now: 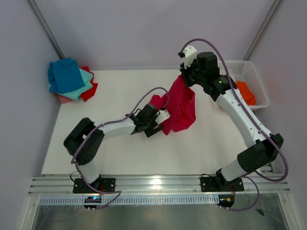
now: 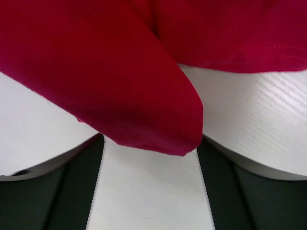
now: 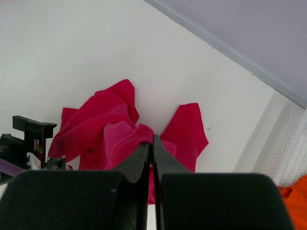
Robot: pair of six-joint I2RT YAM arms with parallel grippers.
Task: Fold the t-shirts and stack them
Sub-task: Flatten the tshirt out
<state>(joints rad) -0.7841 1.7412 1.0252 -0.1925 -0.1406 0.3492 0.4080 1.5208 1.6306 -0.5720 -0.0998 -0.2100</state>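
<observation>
My right gripper (image 1: pixel 184 77) (image 3: pixel 153 139) is shut on a bunched edge of the crimson t-shirt (image 1: pixel 181 108) (image 3: pixel 103 124) and holds it up, so the cloth hangs down to the table. The left gripper (image 1: pixel 161 120) (image 2: pixel 150 146) sits low at the shirt's lower left edge. Its black fingers (image 2: pixel 72 191) stand wide apart, and a corner of the crimson t-shirt (image 2: pixel 120 81) droops between them without being pinched. Folded t-shirts lie stacked at the back left: blue (image 1: pixel 64 74) on top, then teal (image 1: pixel 82 87), red (image 1: pixel 91 90) and pink (image 1: pixel 62 98).
A white lattice basket (image 1: pixel 249 72) (image 3: pixel 283 143) stands at the back right with an orange t-shirt (image 1: pixel 244 93) (image 3: pixel 293 197) in it. Walls close the table at the back and both sides. The left arm's wrist (image 3: pixel 31 143) shows in the right wrist view.
</observation>
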